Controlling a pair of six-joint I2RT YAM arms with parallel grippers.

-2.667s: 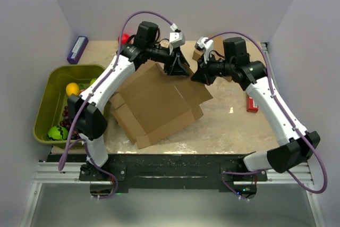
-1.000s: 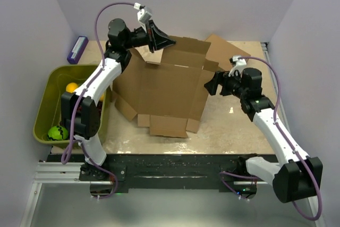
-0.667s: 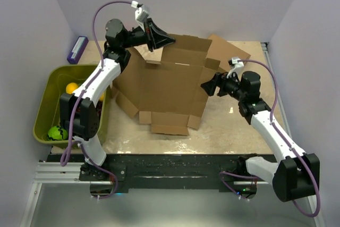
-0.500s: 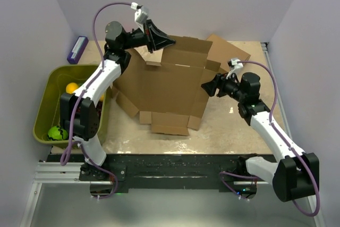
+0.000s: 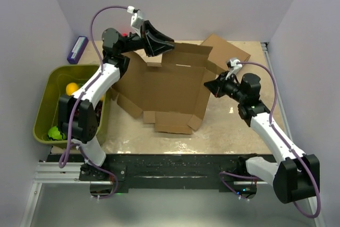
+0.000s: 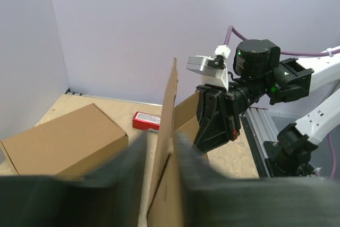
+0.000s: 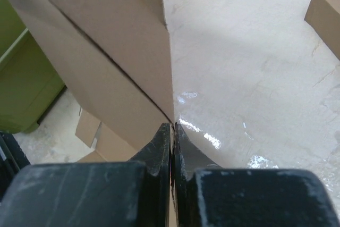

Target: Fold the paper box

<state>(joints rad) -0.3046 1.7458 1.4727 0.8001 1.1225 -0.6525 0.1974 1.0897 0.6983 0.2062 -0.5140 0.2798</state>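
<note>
The paper box (image 5: pixel 170 91) is a large creased brown cardboard sheet with flaps, held up off the table, its lower flaps near the front. My left gripper (image 5: pixel 169 42) is partly open around its top edge at the back; in the left wrist view the sheet's edge (image 6: pixel 167 126) runs between the blurred fingers. My right gripper (image 5: pixel 208 85) is shut on the sheet's right edge. In the right wrist view the thin cardboard edge (image 7: pixel 143 51) is pinched between the black fingertips (image 7: pixel 162 142).
A second, fully formed brown carton (image 5: pixel 224 51) lies at the back right, also in the left wrist view (image 6: pixel 58 142). A small red box (image 6: pixel 147 121) lies beyond it. A green bin (image 5: pixel 49 102) with fruit stands at the left. A purple object (image 5: pixel 77 49) lies at the back left.
Both arms raised the sheet from being held tilted above the table to standing. In the last second the left gripper rose a little and the right gripper moved down with the right edge.
</note>
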